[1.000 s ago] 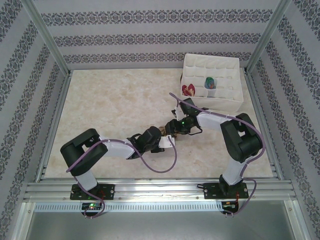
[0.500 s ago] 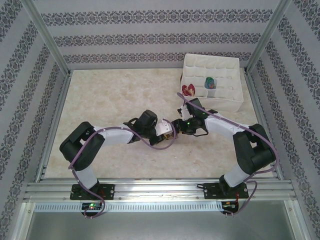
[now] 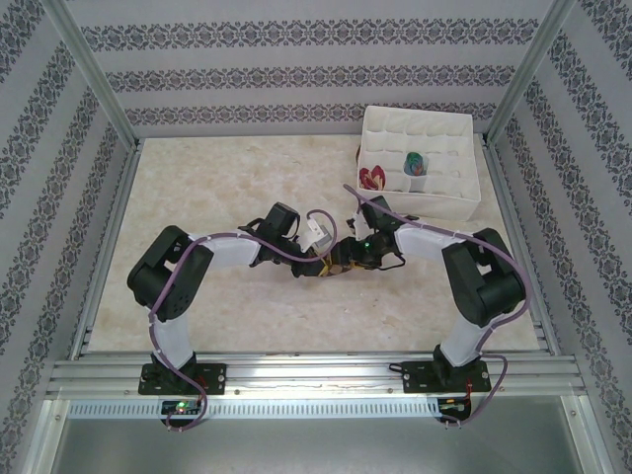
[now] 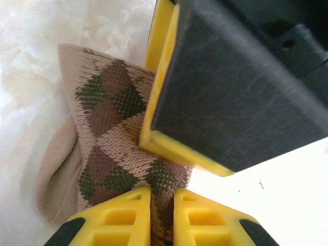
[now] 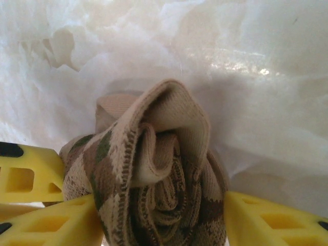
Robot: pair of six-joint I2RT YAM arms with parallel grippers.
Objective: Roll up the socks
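Note:
The brown-tan argyle sock (image 5: pixel 154 179) is wound into a tight roll on the table, its cuff end facing the right wrist camera. My right gripper (image 5: pixel 159 205) is part open around this roll, with a yellow finger pressed against each side. My left gripper (image 4: pixel 162 197) pinches a fold of the same sock (image 4: pixel 110 128) between its nearly closed yellow fingers. A finger of the right gripper (image 4: pixel 169 102) lies on the fabric just beyond. From above, both grippers meet at mid-table, the left (image 3: pixel 314 265) and the right (image 3: pixel 342 259). The peach and dark red sock (image 3: pixel 373 178) and the striped sock (image 3: pixel 416 163) sit rolled in the box.
A white divided organiser box (image 3: pixel 434 133) stands at the back right of the marbled table (image 3: pixel 217 188). Metal frame posts and patterned walls enclose the table. Purple cables loop off both wrists.
The left arm has swung its wrist farther back and left, turning its gripper onto the sock from the far side. The right gripper has barely moved, still on the roll.

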